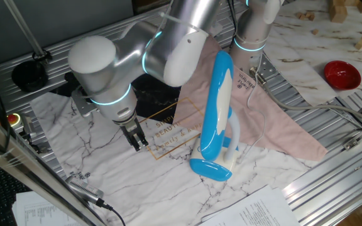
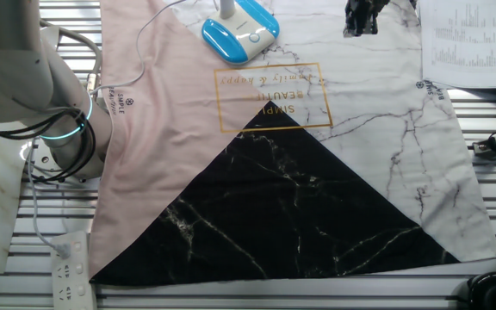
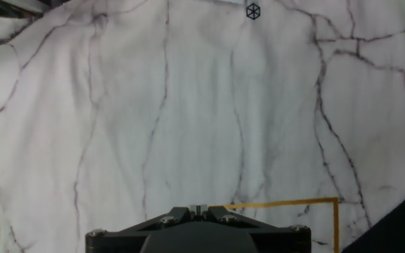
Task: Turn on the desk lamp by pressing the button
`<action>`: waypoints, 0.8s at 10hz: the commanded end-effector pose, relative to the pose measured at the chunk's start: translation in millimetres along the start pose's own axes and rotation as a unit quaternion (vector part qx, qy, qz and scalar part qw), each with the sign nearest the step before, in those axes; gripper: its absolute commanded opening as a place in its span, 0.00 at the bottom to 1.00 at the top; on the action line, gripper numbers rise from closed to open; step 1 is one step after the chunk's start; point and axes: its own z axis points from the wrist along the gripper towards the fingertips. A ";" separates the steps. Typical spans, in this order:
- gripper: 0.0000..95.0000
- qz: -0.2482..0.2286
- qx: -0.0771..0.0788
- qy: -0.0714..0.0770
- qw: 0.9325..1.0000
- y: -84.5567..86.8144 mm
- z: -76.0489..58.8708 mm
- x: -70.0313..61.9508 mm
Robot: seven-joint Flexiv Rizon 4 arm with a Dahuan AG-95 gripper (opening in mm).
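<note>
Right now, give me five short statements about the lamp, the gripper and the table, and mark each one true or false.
1. The desk lamp stands on its blue base with its head raised. True.
2. The gripper is pressing the lamp's button. False: it hangs over the marble-patterned cloth, apart from the lamp.
3. A red bowl sits on the table, away from the lamp. True.
4. The hand view shows the lamp straight ahead. False: it shows only marble-patterned cloth and a corner of a gold printed frame.
5. The cloth is a single colour. False: it has marble-white, pink and black areas.
</note>
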 end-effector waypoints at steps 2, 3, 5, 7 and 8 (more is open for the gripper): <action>0.00 -0.071 0.012 0.002 0.997 0.6 -0.1 0.3; 0.00 -0.091 0.009 0.005 0.996 0.6 -0.1 0.3; 0.00 -0.099 0.004 0.006 0.995 0.6 -0.1 0.3; 0.00 -0.082 -0.050 0.006 0.995 0.6 -0.1 0.3; 0.00 -0.068 -0.106 -0.001 0.992 0.6 -0.1 0.3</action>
